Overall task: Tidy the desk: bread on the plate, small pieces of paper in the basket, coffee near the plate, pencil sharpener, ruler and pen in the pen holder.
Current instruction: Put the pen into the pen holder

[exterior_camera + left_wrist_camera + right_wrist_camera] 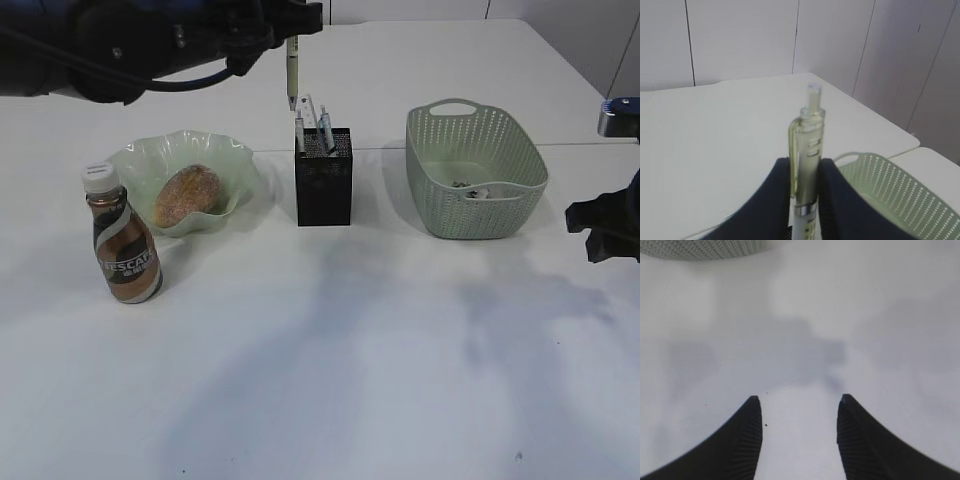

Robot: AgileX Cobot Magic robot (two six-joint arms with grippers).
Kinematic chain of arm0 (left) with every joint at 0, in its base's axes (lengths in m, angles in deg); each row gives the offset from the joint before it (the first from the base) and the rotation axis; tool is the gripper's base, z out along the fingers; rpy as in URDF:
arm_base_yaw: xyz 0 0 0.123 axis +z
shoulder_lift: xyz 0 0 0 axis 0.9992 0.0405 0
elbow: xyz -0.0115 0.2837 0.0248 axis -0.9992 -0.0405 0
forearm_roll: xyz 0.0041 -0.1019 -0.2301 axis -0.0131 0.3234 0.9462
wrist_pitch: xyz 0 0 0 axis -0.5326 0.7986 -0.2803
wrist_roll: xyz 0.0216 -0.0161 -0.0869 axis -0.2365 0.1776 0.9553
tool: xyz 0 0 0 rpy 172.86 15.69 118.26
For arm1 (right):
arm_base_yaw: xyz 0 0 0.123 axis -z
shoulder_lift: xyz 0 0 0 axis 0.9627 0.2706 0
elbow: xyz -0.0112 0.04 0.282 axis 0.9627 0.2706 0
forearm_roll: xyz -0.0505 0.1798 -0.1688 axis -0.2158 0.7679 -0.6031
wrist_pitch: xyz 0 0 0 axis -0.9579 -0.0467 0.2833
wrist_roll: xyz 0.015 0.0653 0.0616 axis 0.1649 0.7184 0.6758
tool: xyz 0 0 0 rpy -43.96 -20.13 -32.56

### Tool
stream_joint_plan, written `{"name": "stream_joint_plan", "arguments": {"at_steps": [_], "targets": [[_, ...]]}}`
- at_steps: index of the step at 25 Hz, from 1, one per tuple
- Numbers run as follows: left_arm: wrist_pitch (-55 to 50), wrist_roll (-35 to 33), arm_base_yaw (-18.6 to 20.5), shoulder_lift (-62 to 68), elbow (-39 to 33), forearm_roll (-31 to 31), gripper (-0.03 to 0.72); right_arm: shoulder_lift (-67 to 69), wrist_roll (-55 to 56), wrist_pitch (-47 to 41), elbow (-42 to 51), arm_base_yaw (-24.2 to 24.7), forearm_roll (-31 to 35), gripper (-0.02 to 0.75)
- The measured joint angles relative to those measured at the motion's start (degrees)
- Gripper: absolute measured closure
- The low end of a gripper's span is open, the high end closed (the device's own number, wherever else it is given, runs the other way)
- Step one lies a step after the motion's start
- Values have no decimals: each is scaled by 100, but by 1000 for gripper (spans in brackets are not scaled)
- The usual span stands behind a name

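Observation:
My left gripper (pixel 290 28) is shut on the pen (pixel 292 72), which hangs upright with its tip just above the black mesh pen holder (pixel 323 180). In the left wrist view the pale green pen (pixel 807 145) is pinched between both fingers of the left gripper (pixel 805 172). The clear ruler (pixel 305 115) sticks up out of the holder. The bread (pixel 187 195) lies in the plate (pixel 225 155), with the coffee (pixel 122 240) standing in front of it on the left. Small pieces of paper (pixel 470 188) lie in the basket (pixel 475 130). The pencil sharpener is hidden. My right gripper (pixel 800 405) is open over the bare desk (pixel 800 315).
The right arm (pixel 605 225) is at the desk's right edge, just right of the basket, whose rim (pixel 700 247) shows at the top of the right wrist view. The basket (pixel 890 190) also lies below and right of the held pen. A wall stands behind the desk.

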Motion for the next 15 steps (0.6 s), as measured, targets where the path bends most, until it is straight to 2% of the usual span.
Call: {"name": "stream_joint_plan", "arguments": {"at_steps": [15], "targets": [[1811,105,0,995,-21,-168,596,0,0,90,0,0,-11,345]]}}
